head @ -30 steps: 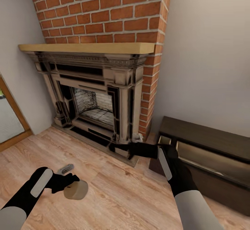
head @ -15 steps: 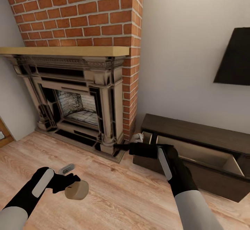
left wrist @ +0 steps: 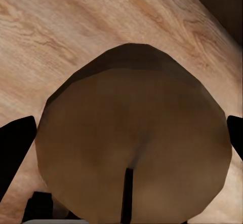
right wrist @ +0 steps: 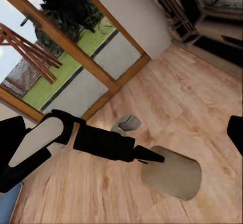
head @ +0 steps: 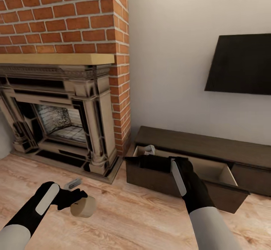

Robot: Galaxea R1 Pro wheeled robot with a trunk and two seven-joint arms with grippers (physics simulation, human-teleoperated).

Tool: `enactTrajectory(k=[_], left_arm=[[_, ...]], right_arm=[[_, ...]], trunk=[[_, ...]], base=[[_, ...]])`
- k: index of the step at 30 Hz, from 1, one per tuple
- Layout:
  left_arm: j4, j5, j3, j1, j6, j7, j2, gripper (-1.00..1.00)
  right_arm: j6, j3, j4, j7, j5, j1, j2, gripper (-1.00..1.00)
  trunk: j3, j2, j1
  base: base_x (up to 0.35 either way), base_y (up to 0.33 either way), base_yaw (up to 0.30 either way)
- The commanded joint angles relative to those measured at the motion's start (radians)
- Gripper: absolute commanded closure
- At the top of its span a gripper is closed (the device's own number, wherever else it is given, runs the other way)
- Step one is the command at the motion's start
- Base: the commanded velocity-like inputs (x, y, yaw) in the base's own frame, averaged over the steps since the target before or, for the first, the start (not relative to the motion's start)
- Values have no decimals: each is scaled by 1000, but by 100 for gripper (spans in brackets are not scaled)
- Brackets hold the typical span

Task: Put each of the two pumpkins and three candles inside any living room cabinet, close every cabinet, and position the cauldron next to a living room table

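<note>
While the left gripper [head: 77, 201] clasps one candle [head: 83, 207] above the floor, the cabinet [head: 195, 167] stands open to the right; right gripper [head: 130, 160] fingers unreadable; stowing and closing remain.

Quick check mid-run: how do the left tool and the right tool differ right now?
The left tool is shut on a cream-beige candle; in the head view the right tool carries nothing I can see, and whether it is open is unclear. The left tool hangs low over the wooden floor, while the right tool reaches out in front of the open cabinet drawer. Both have black fingers.
</note>
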Motion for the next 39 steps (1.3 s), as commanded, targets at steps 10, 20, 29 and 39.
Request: enactTrajectory(k=[10,20,29,39], left_arm=[[-2,15,-5,0,1,9,1,100],[-1,16,-10,0,4,9,1,100],[-1,16,-26,0,4,10,0,100],[-1,15,-26,0,3,10,-5,100]], right_arm=[[5,0,0,1,-3,-1,0,-100],[5,0,0,-2,-3,-1,0,-100],[5,-2,-1,-10,0,-1,0,-100],[5,-9,15,-5,-2,-1,0,-100]], trunk=[[12,0,0],[26,0,0],[34,0,0],[41,0,0]], base=[[230,-241,-208],[40,-274,-208],[0,-282,-146],[0,-283,-117]])
